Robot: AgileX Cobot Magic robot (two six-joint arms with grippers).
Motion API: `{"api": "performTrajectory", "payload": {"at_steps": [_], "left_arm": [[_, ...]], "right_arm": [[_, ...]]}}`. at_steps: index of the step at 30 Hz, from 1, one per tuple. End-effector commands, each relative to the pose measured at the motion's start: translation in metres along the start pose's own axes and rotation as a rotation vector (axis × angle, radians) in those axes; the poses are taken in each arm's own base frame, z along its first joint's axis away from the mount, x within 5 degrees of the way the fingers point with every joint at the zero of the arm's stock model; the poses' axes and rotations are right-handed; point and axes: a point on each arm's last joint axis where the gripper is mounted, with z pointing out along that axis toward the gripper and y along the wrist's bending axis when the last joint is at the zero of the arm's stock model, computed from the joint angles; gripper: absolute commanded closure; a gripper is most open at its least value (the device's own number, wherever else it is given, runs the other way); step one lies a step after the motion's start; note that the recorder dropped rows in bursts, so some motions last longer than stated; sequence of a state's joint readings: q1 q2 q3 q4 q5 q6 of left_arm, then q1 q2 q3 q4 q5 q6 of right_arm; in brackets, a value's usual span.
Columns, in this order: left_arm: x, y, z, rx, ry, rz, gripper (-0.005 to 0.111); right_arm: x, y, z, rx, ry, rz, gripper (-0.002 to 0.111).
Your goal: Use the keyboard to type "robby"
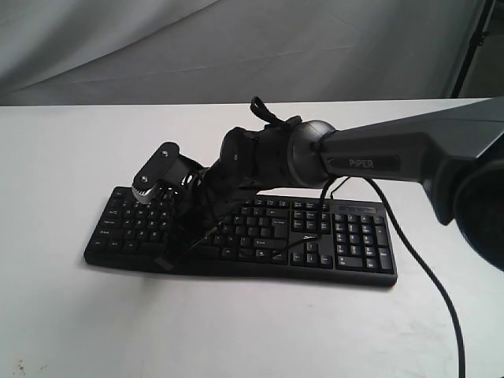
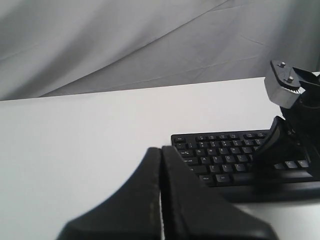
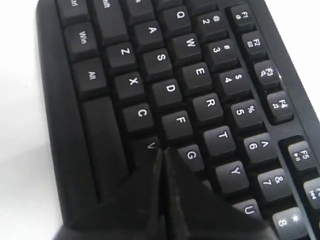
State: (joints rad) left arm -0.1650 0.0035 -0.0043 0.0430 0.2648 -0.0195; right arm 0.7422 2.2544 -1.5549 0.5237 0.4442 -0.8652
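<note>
The black keyboard [image 1: 346, 236] lies across the middle of the white table, also seen in the left wrist view [image 2: 220, 155] and filling the right wrist view [image 3: 170, 90]. My right arm reaches across it from the right. My right gripper [image 1: 175, 252] is shut and points down at the left half of the keys. Its tip [image 3: 162, 151] sits between the V and G keys and hides the keys just behind it. I cannot tell whether it touches a key. My left gripper [image 2: 161, 150] is shut on nothing, off the keyboard's left end, and does not show in the exterior view.
A black cable [image 1: 429, 272] runs from behind the keyboard over the table toward the front right. The right arm's link [image 1: 378, 157] hangs over the keyboard's right half. Grey cloth [image 1: 236, 47] backs the table. Bare white table [image 2: 75, 150] lies left of the keyboard.
</note>
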Motion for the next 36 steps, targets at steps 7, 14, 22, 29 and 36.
{"api": "performTrajectory", "payload": {"at_steps": [7, 14, 22, 29, 36], "left_arm": [[0.001, 0.000, 0.000, 0.005, -0.005, 0.003, 0.107], [0.001, 0.000, 0.000, 0.005, -0.005, 0.003, 0.107], [0.001, 0.000, 0.000, 0.005, -0.005, 0.003, 0.107], [0.001, 0.000, 0.000, 0.005, -0.005, 0.003, 0.107], [0.001, 0.000, 0.000, 0.005, -0.005, 0.003, 0.107]], "right_arm": [[-0.024, -0.001, -0.036, 0.038, -0.081, -0.030, 0.108], [-0.027, -0.001, -0.040, 0.044, -0.089, -0.031, 0.108], [-0.027, -0.010, -0.041, 0.089, -0.111, -0.027, 0.108], [-0.003, -0.027, -0.014, 0.097, -0.057, 0.007, 0.108], [-0.020, -0.030, -0.016, 0.059, -0.070, 0.005, 0.108]]}}
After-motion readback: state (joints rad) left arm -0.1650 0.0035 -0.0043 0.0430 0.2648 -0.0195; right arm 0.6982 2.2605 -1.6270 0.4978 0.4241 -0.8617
